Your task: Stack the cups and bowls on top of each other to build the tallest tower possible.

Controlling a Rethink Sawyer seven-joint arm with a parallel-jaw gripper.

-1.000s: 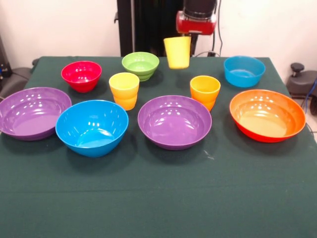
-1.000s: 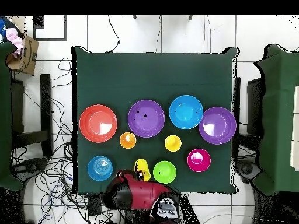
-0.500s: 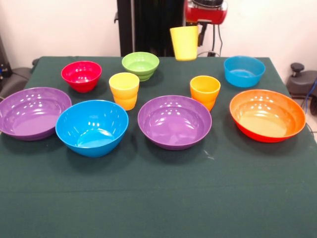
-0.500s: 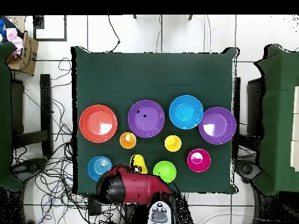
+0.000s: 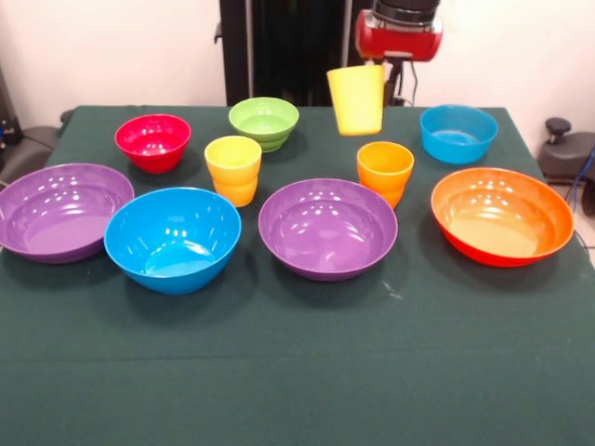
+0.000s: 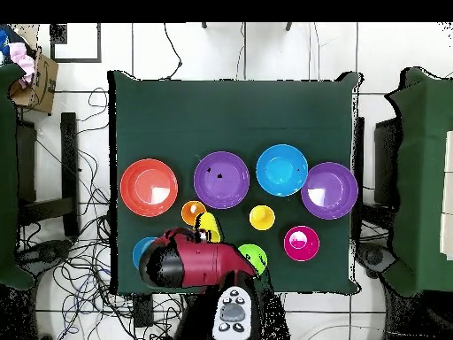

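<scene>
The hand (image 5: 383, 67) grips a yellow cup (image 5: 356, 99) — lifted off the bench (image 5: 297, 372), just above the orange cup (image 5: 385, 171).

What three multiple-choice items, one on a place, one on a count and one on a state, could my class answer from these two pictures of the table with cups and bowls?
1. Where is the small red bowl in the front view?
A. Far left of the table
B. Near right corner
C. Inside the orange bowl

2. How many large purple bowls are there?
A. One
B. Two
C. Three

3. What state is the plain yellow cup in?
A. Lying on its side
B. Stacked in a bowl
C. Held in the air under the gripper

Answers:
1 A, it sits behind the left purple bowl.
2 B, a second one lies mid-table.
3 C, it hangs clear of the cloth.
</scene>
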